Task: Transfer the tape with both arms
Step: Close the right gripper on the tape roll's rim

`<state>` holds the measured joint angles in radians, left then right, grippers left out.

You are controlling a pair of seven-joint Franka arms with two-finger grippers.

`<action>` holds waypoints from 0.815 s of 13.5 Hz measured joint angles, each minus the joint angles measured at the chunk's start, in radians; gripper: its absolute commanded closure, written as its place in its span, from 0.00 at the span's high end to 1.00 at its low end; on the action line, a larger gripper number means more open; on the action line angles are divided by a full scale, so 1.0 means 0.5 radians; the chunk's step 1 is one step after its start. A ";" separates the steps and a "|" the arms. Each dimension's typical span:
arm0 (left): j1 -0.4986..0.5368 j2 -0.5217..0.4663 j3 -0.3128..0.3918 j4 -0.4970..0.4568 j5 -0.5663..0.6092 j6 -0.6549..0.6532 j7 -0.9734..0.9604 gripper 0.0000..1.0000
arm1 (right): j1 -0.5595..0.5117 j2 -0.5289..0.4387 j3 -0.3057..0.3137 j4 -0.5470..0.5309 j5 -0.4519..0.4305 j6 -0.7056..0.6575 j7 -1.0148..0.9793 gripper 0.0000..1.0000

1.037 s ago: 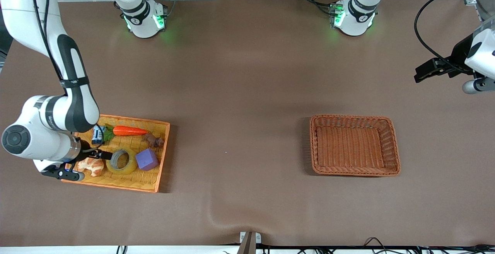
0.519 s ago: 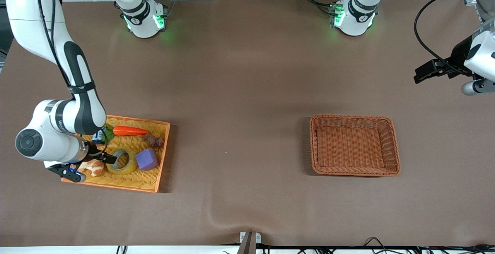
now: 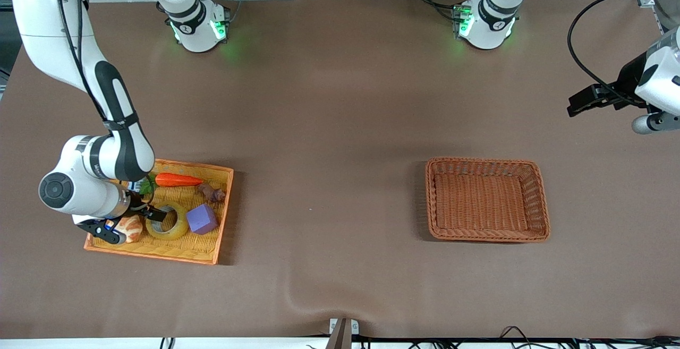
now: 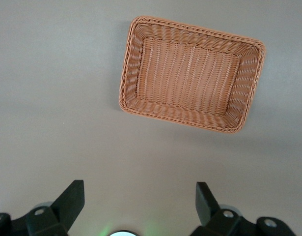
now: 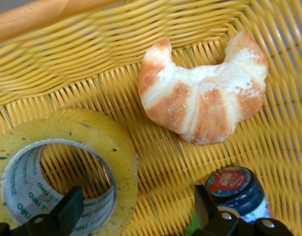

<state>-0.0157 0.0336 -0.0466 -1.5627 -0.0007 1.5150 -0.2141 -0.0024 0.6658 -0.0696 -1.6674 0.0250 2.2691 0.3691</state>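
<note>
The tape [image 3: 167,221] lies flat in the yellow tray [image 3: 202,250], its hole facing up, so it has no long axis to speak of. The tray sits at the right arm's end of the table, toward the edge near the front camera. In the right wrist view the tape [image 5: 67,162] is cut off at the picture's edge, and only a part of the printed inner core shows.

The right gripper [image 3: 139,215] is low over the tray, and its fingers are spread. One finger [image 5: 67,211] stands over the hole of the tape, the other [image 5: 205,209] outside the ring, beside a small can [image 5: 234,189]. Whether a finger touches the tape, I cannot tell; it holds nothing. The arm hides most of the can in the front view.

A croissant [image 3: 127,227] lies just beside the tape; a purple cube [image 3: 201,219] touches or almost touches its other side. A carrot [image 3: 178,180] lies farther from the camera.

The left gripper [image 3: 584,100] waits in the air over the left arm's end of the table, fingers spread and empty. A brown basket [image 3: 539,200] stands near it.
</note>
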 measured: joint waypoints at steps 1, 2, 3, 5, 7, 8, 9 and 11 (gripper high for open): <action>0.001 0.000 0.000 -0.001 0.000 0.002 0.000 1.00 | 0.000 0.000 0.002 -0.035 0.030 0.071 0.002 1.00; 0.003 0.000 0.000 -0.004 0.000 0.007 0.000 1.00 | 0.001 0.000 0.004 -0.075 0.063 0.152 0.002 1.00; 0.004 0.001 0.000 -0.007 0.000 0.014 0.000 1.00 | 0.002 0.000 0.008 -0.117 0.078 0.235 0.003 1.00; 0.005 0.001 0.000 -0.015 0.000 0.026 0.000 1.00 | 0.002 0.000 0.012 -0.174 0.081 0.357 0.012 0.20; 0.006 0.002 0.000 -0.022 0.000 0.032 0.000 1.00 | 0.002 -0.004 0.014 -0.189 0.083 0.399 0.020 0.00; 0.006 0.002 0.000 -0.022 0.000 0.033 0.000 1.00 | 0.002 -0.009 0.014 -0.189 0.088 0.402 0.023 0.00; 0.006 0.002 0.000 -0.022 0.000 0.034 0.000 1.00 | 0.002 -0.014 0.015 -0.189 0.095 0.402 0.023 0.00; 0.006 0.002 0.000 -0.022 0.000 0.034 0.000 1.00 | 0.002 -0.022 0.014 -0.189 0.099 0.405 0.023 0.00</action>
<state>-0.0125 0.0346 -0.0466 -1.5739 -0.0007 1.5321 -0.2141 -0.0016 0.6548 -0.0624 -1.7617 0.0747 2.4717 0.3807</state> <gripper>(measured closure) 0.000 0.683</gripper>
